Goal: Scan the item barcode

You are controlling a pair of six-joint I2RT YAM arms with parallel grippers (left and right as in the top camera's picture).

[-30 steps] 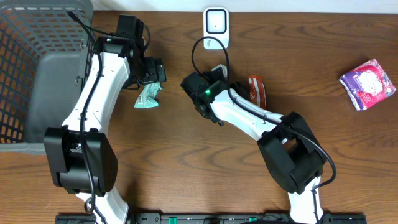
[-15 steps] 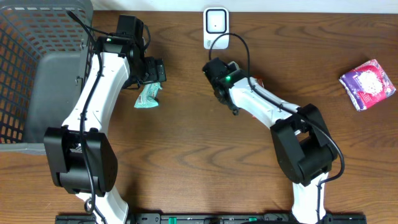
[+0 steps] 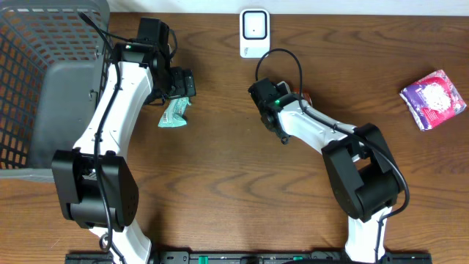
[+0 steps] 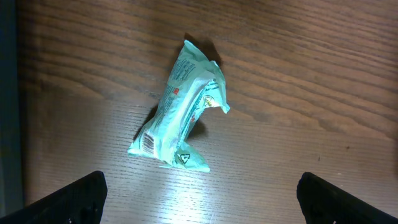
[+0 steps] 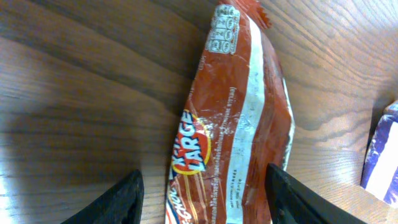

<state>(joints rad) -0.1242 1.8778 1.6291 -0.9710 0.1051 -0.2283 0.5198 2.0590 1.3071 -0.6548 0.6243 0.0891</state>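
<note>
Overhead light was even and the picture sharp, with only short, soft shadows on the table (image 3: 220, 191). The left wrist view had a bright patch of glare on the wood below the green packet (image 4: 180, 109), and its corners were dark. The right wrist view was dimmer, with a sheen on the orange wrapper (image 5: 236, 124).

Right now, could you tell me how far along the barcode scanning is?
Nothing visibly done. The left tool hangs open over the green packet, the right tool open astride the orange snack packet; both lie on the table. Left: lifting one to the white scanner.
</note>
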